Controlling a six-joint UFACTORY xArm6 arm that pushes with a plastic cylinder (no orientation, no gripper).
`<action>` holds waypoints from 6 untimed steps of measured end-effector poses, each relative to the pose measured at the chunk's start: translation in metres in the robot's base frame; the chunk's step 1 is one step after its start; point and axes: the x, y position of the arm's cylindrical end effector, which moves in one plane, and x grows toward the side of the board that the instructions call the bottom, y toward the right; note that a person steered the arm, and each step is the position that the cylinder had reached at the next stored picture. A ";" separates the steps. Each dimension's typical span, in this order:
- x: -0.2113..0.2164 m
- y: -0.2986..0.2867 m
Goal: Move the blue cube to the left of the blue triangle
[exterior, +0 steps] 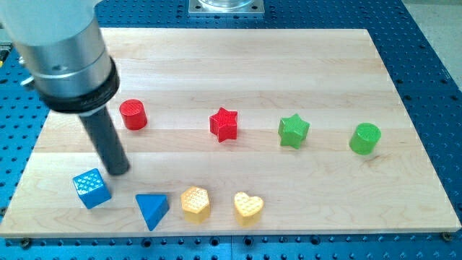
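Starting at the view's left: the blue cube (pixel 92 188) sits near the board's (pixel 238 65) bottom-left corner, turned slightly off square, its top face patterned with fine dots. I judge it light, rigid and plastic-like, so it should slide easily on the smooth wood but may spin if struck off-centre. Contact belongs on the middle of a flat side face, not a corner.

My tip (pixel 120 172) rests just above and to the right of the cube, close to its upper-right corner; I cannot tell whether they touch. There is no hand or jaw to report: the rod only pushes.

Next right is the blue triangle (pixel 152 210), apart from the cube, one point facing the view's bottom. The cube already lies on the triangle's left, slightly higher; I judge little correction remains.

Above, a red cylinder (pixel 133 115). Further right: a yellow hexagon (pixel 195 204), yellow heart (pixel 248 207), red star (pixel 224 124), green star (pixel 294 131), green cylinder (pixel 365 138).
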 end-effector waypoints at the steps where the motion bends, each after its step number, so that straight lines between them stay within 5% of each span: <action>1: 0.008 -0.004; 2: 0.003 -0.060; 6: 0.047 -0.024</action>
